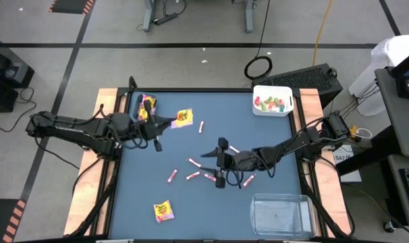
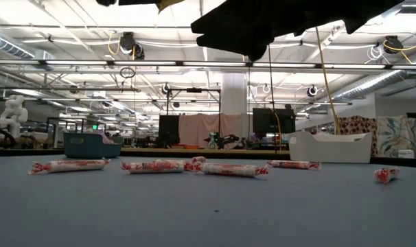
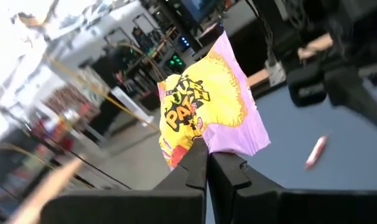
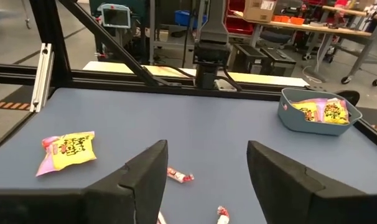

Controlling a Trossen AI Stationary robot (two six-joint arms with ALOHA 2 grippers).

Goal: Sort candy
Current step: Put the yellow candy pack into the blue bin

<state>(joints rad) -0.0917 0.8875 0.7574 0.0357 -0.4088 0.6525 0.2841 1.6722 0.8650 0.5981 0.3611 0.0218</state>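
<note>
Clamped in the left gripper, a square yellow-and-pink candy packet hangs just right of the far-left teal bin, so carry it fully over before letting go, while the right gripper waits agape over thin pink-white sticks.

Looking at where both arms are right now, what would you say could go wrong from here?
The left gripper pinches only the bottom edge of a yellow packet; it may slip out before reaching the teal bin. The right gripper hangs open over crowded pink sticks, so closing could catch two or knock one away. The arms also work close together, so they might collide.
</note>
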